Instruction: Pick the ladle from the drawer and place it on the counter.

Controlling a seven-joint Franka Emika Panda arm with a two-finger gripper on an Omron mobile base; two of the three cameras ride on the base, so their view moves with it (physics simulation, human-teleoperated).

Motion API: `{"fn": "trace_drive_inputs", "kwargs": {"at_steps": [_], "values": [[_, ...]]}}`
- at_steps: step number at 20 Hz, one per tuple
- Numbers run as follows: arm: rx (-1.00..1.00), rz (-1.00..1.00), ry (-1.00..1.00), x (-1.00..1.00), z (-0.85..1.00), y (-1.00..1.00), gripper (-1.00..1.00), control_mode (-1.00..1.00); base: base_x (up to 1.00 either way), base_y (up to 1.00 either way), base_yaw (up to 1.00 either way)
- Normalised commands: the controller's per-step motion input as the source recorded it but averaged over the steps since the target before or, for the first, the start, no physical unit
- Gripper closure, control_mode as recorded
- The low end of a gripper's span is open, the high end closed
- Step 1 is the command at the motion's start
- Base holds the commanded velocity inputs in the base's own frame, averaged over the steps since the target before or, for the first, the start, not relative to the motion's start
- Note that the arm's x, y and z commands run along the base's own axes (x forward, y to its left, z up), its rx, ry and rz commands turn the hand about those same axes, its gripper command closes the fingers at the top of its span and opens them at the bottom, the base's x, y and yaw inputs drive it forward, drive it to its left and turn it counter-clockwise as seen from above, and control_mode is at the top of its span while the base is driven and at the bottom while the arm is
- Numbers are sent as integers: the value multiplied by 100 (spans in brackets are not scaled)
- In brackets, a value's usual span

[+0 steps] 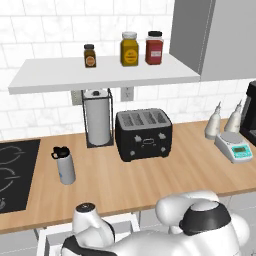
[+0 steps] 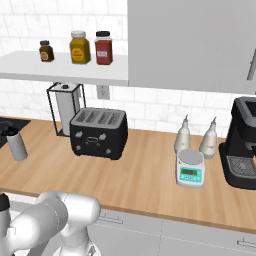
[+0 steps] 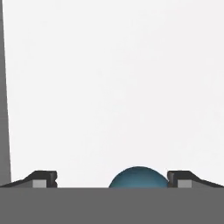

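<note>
In the hand view, the ladle (image 3: 138, 177) shows as a rounded blue bowl at the bottom edge, lying on the white floor of the drawer (image 3: 109, 87). My gripper (image 3: 111, 179) is open just above it. The bowl sits between the two fingertips, nearer the right one (image 3: 179, 178), and its handle is hidden. In the left base view the arm bends down into the open drawer (image 1: 50, 232) below the front edge of the wood-grain counter (image 1: 150, 175). The counter (image 2: 140, 180) also runs across the right base view.
On the counter stand a black toaster (image 1: 144, 134), a paper-towel holder (image 1: 98, 119), a white tumbler (image 1: 64, 165), a scale (image 1: 234, 146) with two bottles behind, and a coffee machine (image 2: 243, 150). A black cooktop (image 1: 15, 172) lies left. A shelf (image 1: 100, 75) holds three jars.
</note>
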Motion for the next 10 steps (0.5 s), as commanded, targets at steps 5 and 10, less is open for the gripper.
{"fn": "trace_drive_inputs", "kwargs": {"at_steps": [5, 10], "values": [[0, 0, 0, -15, -23, 0, -100, -100, 0, 0, 0], [0, 0, 0, -57, -21, -8, -100, -100, 0, 0, 0]]}}
